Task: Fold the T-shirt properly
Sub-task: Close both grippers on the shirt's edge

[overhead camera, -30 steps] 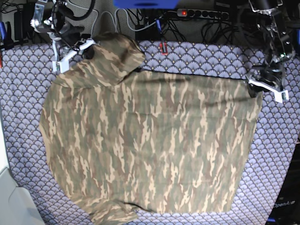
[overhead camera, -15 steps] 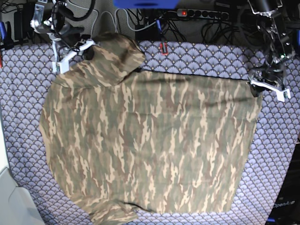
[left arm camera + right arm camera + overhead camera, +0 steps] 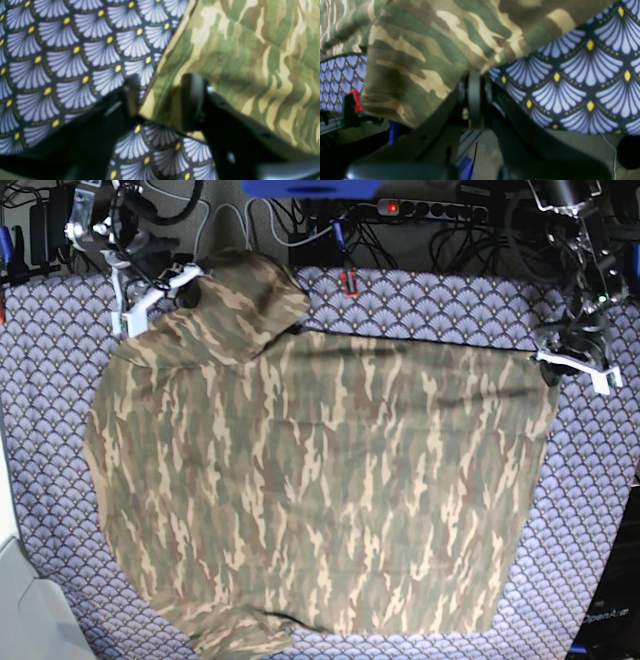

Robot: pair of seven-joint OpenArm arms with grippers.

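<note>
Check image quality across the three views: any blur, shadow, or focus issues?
Left wrist: soft throughout, the left gripper dark and blurred over the T-shirt corner. Right wrist: the right gripper is a defocused silhouette; tablecloth sharper. Base: evenly lit, sharp, slight dimming at the edges.

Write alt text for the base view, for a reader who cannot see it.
A camouflage T-shirt lies spread on a purple patterned tablecloth. The right hand is at its top-left sleeve, the left hand at its top-right corner.
</note>
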